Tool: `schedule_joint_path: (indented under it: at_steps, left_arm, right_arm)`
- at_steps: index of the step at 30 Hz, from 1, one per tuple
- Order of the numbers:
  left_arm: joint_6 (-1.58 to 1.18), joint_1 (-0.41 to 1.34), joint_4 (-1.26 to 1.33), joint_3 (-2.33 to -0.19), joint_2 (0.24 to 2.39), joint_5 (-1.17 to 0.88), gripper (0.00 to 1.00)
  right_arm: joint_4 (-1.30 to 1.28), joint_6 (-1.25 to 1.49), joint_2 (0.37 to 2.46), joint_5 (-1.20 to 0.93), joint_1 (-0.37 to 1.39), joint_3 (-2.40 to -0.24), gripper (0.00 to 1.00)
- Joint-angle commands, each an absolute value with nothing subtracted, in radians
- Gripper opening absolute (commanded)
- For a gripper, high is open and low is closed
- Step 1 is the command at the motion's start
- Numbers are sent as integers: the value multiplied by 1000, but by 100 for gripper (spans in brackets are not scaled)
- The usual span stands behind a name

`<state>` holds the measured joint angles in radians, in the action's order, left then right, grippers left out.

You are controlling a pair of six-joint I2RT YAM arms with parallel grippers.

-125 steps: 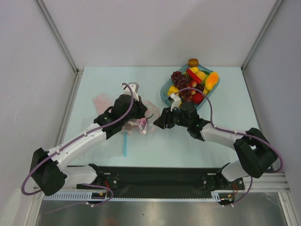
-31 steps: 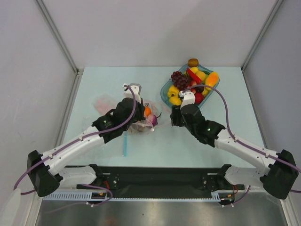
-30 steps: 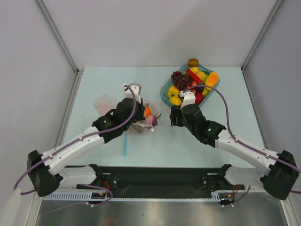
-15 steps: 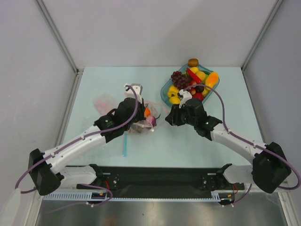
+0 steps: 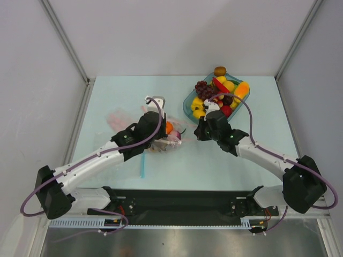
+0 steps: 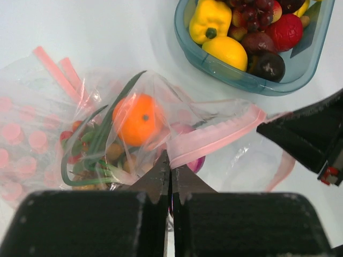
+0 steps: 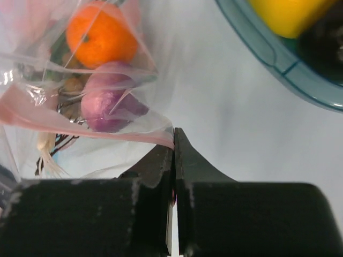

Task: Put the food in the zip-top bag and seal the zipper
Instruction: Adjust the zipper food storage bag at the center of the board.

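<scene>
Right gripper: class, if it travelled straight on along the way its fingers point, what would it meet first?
Likely bare table. The right gripper, shut on the end of the zipper, points between the bagged purple piece and the tray; depth is unclear.

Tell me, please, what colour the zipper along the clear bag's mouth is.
Pale pink. The zipper shows best in the left wrist view.
</scene>
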<state>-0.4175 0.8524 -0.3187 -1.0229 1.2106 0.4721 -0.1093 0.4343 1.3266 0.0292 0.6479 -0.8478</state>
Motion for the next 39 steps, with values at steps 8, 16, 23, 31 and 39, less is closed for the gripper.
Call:
schedule_joint_path:
  at_steps: [8,16,23,31,39]
  left_arm:
    - [-396,850,-305,-1060,1181,514,0]
    - [-403,824,-310,-1075,1288,577,0]
    - [-466,712,-371,-1095,1361,626,0]
    - [-434,713,-167,-970,1236,480,0]
    - [-439,715,-150,-959,1256,480,0]
  right_arm:
    - [-79,451,1342,242,689,-856,0]
    - [129,466,1601,193,747,-954,0]
    - [305,472,1736,146,785,-1046,0]
    - [13,382,1677,254,750,-1169,21]
    - [40,350,1490,193,716,-1028,79]
